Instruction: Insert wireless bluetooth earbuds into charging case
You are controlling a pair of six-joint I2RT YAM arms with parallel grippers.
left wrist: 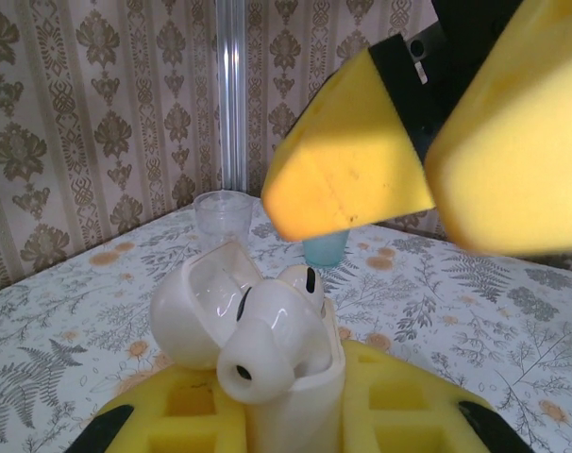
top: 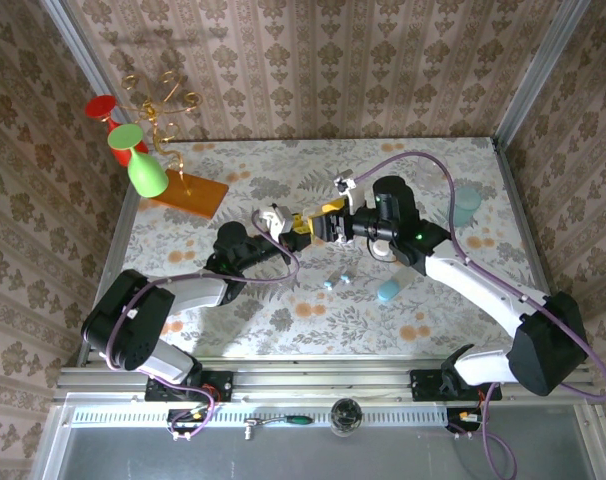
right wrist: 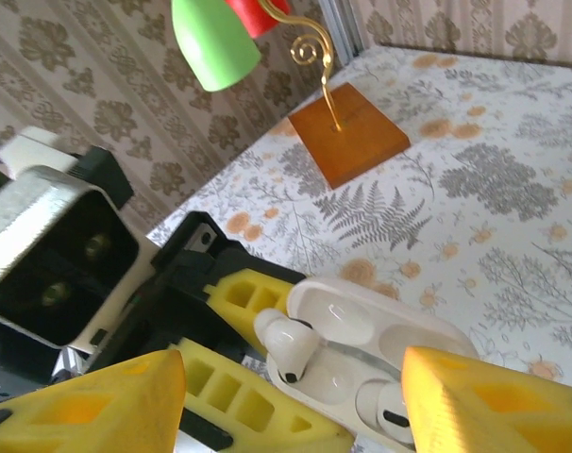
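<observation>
**Right pincer** (right wrist: 291, 382). Yellow pads stood well apart and held nothing. It was poised over the case, with one pad showing on each side of it in the wrist view.

**Left pincer** (top: 281, 222). Closed on the case (right wrist: 361, 351), gripping its lower body. The lid was thrown back and the wells faced the right pincer. The case was held off the counter (top: 283, 180), above its middle and a little toward the far edge.

**Raised bud** (right wrist: 286, 345). White, in the well at the end of the case nearer the left arm, and not home. The head and part of the stem stood above the rim, with the long axis tilted.

**Seated bud** (right wrist: 392, 408). In the other well and apparently down in place, though partly hidden by a pad.

**Relation.** The raised bud lay straight ahead of the right pincer, between its pads but nearer one than the other. Its axis ran roughly along the line of approach. The right arm was the nearer and the only free one. The step left was probably a push down that axis into the well. A sideways nudge might tip the bud out.

**Surroundings.**
- Two cyan bits (top: 336, 281) lay on the counter, on the near side of the middle. What they were could not be told.
- A blue capsule (top: 388, 291) lay near them, toward the right edge.
- A cup (top: 466, 205) stood by the right edge.
- A stand (top: 188, 193) stood near the far-left corner.
</observation>
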